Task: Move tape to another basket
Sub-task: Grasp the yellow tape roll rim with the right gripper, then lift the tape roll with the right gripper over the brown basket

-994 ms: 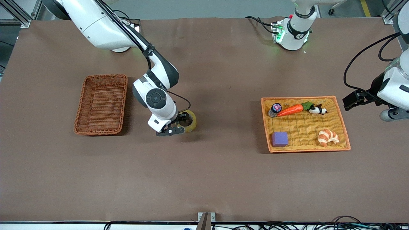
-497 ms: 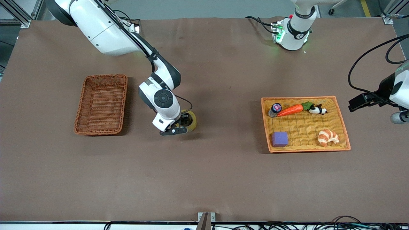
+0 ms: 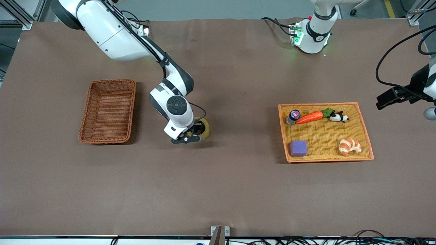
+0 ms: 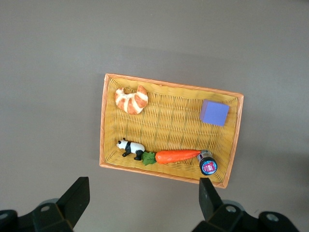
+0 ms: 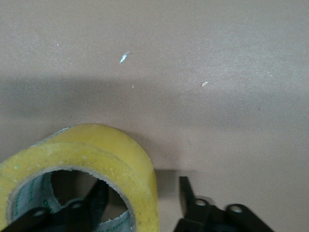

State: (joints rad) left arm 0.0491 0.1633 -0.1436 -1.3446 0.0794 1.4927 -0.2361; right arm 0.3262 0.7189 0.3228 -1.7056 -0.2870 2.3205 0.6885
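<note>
Brown counter (image 3: 238,190), tape (image 3: 203,128) flat between both baskets, nearer dark wicker basket (image 3: 107,111). Right gripper (image 5: 140,198) fingers astride roll wall, 1 inside core, not yet clamped. Likely light, rigid, smooth: wall pinch advisable. Left gripper (image 4: 144,198) spread wide, waiting above yellow tray (image 4: 104,121).

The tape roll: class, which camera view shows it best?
The right wrist view: the tape roll looms large at lower left, the right gripper straddling its wall. The front view shows only a sliver beside that gripper. The left wrist view shows none.
</note>
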